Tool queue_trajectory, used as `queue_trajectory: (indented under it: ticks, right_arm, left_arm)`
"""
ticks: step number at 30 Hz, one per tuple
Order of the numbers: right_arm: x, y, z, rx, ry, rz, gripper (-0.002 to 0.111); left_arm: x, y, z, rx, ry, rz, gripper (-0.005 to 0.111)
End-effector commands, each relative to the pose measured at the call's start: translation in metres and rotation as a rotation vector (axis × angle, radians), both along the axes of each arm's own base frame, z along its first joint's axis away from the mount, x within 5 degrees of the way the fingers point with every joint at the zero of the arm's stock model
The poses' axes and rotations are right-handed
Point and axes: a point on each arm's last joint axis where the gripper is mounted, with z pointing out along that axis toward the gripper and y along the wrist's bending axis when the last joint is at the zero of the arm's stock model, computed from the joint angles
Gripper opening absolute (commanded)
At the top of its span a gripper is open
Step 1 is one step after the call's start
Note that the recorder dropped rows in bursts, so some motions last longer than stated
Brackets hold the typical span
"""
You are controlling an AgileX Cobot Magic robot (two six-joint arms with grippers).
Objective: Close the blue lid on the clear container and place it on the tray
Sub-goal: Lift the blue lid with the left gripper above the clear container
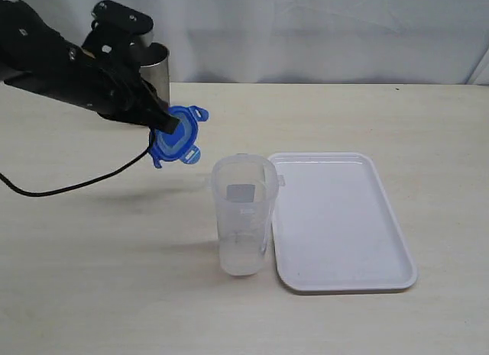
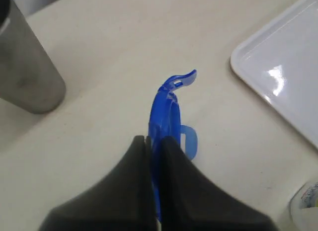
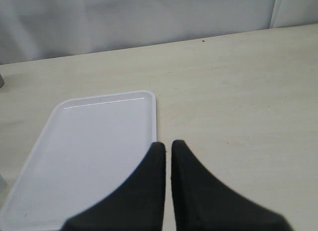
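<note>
Lid-carry step: left gripper (image 1: 162, 120) pinched the blue lid (image 1: 177, 137) by its edge, in the air, apart from the open clear container (image 1: 243, 217), which stood just beside the tray (image 1: 344, 217). Right gripper (image 3: 168, 146) had its jaws nearly together, empty. I reckoned the next move needed the lid levelled and centred over the rim.

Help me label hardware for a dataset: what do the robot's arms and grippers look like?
Left arm: bulky, black, with a thin black cable hanging off it. Left gripper and right gripper: matte black wedge-shaped fingers tapering to narrow tips. No markings visible.
</note>
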Motion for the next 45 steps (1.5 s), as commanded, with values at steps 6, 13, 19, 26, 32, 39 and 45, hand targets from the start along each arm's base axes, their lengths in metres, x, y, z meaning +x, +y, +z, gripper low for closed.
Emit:
queue_trajectory:
  ticks: [6,13,19,26,32,39,45]
  right_arm:
    - [0.0,0.0,-0.001,0.002,-0.005,-0.005,0.005]
    - [0.0,0.0,-0.001,0.002,-0.005,-0.005,0.005]
    - [0.0,0.0,-0.001,0.002,-0.005,-0.005,0.005]
    - [0.0,0.0,-0.001,0.002,-0.005,-0.005,0.005]
    - [0.0,0.0,-0.001,0.002,-0.005,-0.005,0.005]
    - [0.0,0.0,-0.001,0.002,-0.005,-0.005,0.005]
    - [0.0,0.0,-0.001,0.002,-0.005,-0.005,0.005]
  left_arm:
    - [-0.017,0.017,0.066,0.182,-0.355,-0.102,0.0]
    - [-0.037,-0.022,0.072,0.311,-0.499,-0.352,0.0]
    - [-0.056,-0.053,0.073,0.407,-0.609,-0.521,0.0]
    - [-0.068,-0.071,0.077,0.366,-0.666,-0.566,0.0]
    - [-0.08,-0.08,0.077,0.373,-0.657,-0.62,0.0]
    - [-0.086,-0.085,0.078,0.397,-0.681,-0.667,0.0]
    - [-0.098,-0.095,0.077,0.458,-0.705,-0.752,0.0]
